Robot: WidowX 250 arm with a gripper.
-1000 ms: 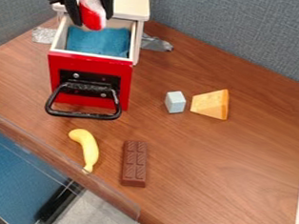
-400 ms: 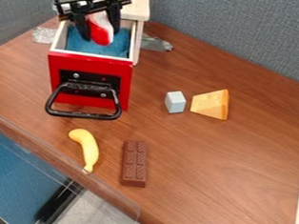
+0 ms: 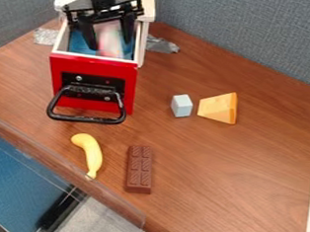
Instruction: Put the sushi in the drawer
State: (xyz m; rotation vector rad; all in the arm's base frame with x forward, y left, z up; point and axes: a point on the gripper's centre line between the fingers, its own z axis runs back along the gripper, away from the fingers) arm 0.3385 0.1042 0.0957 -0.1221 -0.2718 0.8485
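Observation:
Over the pulled-out drawer point(image 3: 95, 58) with its red front, black handle and blue lining, my black gripper point(image 3: 110, 47) hangs from the top of the view. Its two fingers stand wide apart, so it is open. Between and below the fingertips is the red and white sushi point(image 3: 110, 40), blurred, inside the drawer's opening. Whether it touches the lining I cannot tell.
A pale blue block point(image 3: 182, 106) and a cheese wedge point(image 3: 219, 108) lie to the drawer's right. In front are a banana point(image 3: 91, 153) and a chocolate bar point(image 3: 139, 169). Grey partition walls point(image 3: 255, 35) stand behind.
My gripper has come down into the drawer's opening and spread its fingers. The sushi, earlier held between them, has been let go and is lower.

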